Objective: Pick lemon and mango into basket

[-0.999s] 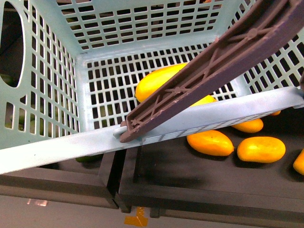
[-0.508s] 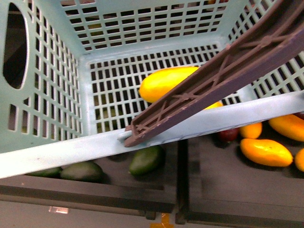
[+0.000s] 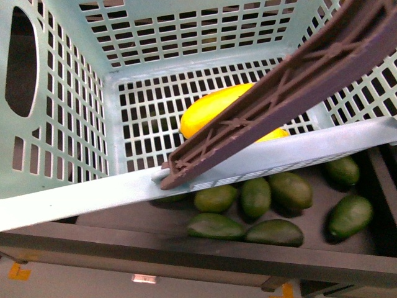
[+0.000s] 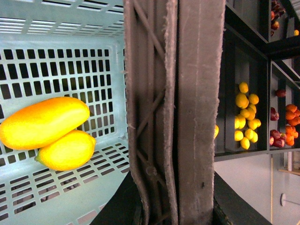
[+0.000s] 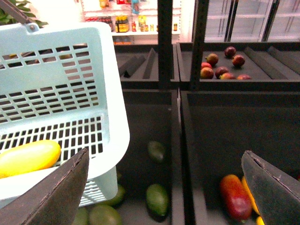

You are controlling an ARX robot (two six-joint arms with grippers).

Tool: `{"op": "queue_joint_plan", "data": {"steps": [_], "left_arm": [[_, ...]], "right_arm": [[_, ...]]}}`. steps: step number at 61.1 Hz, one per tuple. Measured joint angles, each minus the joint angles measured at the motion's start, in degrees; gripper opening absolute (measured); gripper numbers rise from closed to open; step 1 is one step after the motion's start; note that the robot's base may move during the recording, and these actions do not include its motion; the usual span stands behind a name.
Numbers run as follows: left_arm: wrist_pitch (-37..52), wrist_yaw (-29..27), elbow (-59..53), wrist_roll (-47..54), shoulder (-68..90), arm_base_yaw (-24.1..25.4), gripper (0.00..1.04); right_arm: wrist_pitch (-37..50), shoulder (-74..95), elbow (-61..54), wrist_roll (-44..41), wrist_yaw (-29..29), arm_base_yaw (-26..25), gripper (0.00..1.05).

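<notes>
The basket [image 3: 74, 155] fills most of the front view, its tall side wall with an oval hand hole at the far left, its slotted floor in the middle, and its pale front rim slanting upward to the right across the frame. On the floor, right of centre, lies the mango [image 3: 214, 107], long and orange-yellow. Just beside it on the near side a sliver of the lemon [image 3: 273, 133] shows above the rim; the left wrist view shows the two fruits touching, the lemon [image 4: 68, 150] tucked against the mango [image 4: 42, 123]. A brown handle [image 3: 291, 81] crosses over both, rising from the front rim toward the upper right corner.

Below the rim, a dark shelf tray [image 3: 124, 217] holds a group of dark green fruits [image 3: 273, 192] (at least seven, lying close together, several touching).

No gripper appears in the front view. In the left wrist view the handle [image 4: 178, 112] runs straight through the frame and between the fingers of the left pincer, which grips it. The right gripper [image 5: 164, 187] hangs with its two dark fingers [image 5: 51, 197] spread wide and nothing between them, over a dark bin with more green fruits and, further right, a red one [image 5: 236, 197].
</notes>
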Motion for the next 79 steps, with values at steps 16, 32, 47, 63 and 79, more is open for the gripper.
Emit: {"op": "queue_joint_plan", "data": {"steps": [16, 32, 47, 63, 79], "left_arm": [[0.00, -0.39, 0.00, 0.11, -0.07, 0.04, 0.19], [0.00, -0.04, 0.00, 0.00, -0.04, 0.02, 0.19], [-0.07, -2.03, 0.00, 0.63, -0.22, 0.96, 0.19], [-3.41, -36.83, 7.41, -27.85, 8.98, 2.43, 0.19], [-4.07, -35.04, 20.09, -35.04, 25.86, 12.44, 0.19]], "right_arm": [[0.00, -0.02, 0.00, -0.02, 0.13, 0.02, 0.96], [-0.02, -0.07, 0.00, -0.02, 0.09, 0.00, 0.96], [-0.02, 0.00, -0.04, -0.04, -0.33, -0.13, 0.96], [0.00, -0.04, -0.04, -0.02, -0.17, -0.13, 0.96], [0.00, -0.04, -0.04, -0.02, -0.09, -0.13, 0.96]]}}
